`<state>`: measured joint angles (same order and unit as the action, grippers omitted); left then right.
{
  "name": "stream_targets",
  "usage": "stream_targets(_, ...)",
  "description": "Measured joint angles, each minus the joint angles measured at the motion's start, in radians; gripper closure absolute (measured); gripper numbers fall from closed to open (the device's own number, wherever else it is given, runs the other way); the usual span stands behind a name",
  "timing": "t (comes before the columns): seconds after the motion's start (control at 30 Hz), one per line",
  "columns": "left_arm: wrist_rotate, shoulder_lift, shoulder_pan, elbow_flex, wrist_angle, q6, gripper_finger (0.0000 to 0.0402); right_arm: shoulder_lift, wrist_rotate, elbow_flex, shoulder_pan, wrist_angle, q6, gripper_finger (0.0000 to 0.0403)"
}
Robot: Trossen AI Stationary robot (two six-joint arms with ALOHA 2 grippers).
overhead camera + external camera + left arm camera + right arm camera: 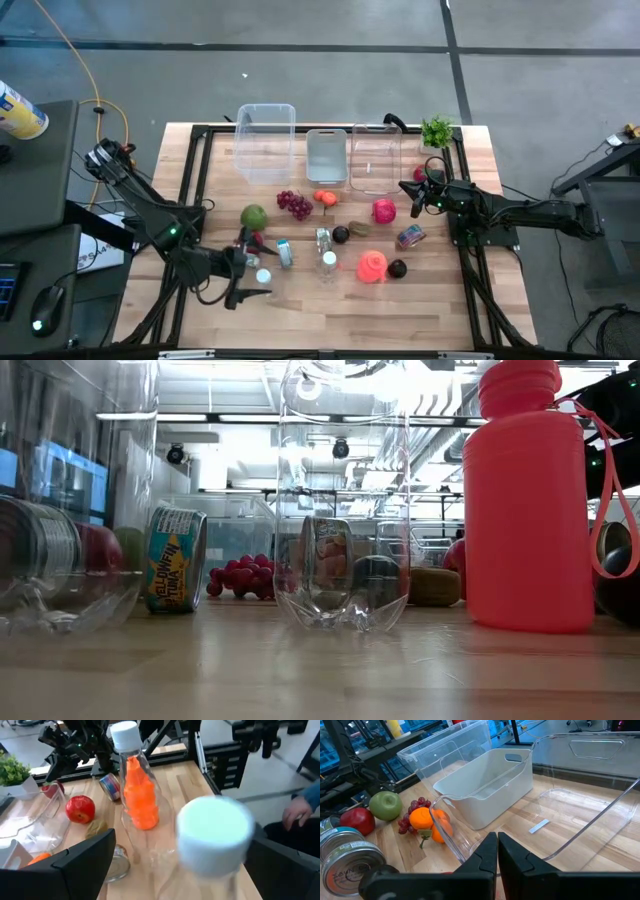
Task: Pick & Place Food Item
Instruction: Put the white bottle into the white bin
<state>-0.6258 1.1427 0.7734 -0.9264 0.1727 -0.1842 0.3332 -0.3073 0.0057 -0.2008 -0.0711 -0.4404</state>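
Left claw (250, 281) stands spread wide on either side of a clear plastic bottle with a white cap (212, 837) on the wooden tabletop (330, 320). Right claw (497, 851) is clenched empty beside the clear rectangular bin (580, 795).

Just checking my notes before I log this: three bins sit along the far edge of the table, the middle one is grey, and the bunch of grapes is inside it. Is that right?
Not quite. The grapes are not inside the grey bin; they lie on the table in front of the bins, beside the orange. The high view shows it. The rest holds: three bins along the far edge, grey in the middle.
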Motion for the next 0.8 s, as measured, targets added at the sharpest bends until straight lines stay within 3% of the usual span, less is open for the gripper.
stream_targets(0.47,0.023,0.000,0.001,0.000,0.046,-0.024,0.0012,0.000,0.000,0.000,0.000,0.000,0.000,0.0400)
stream_targets(0.8,0.020,0.000,-0.003,0.000,0.062,-0.026,0.0136,0.000,0.000,0.000,0.000,0.000,0.000,0.0400)
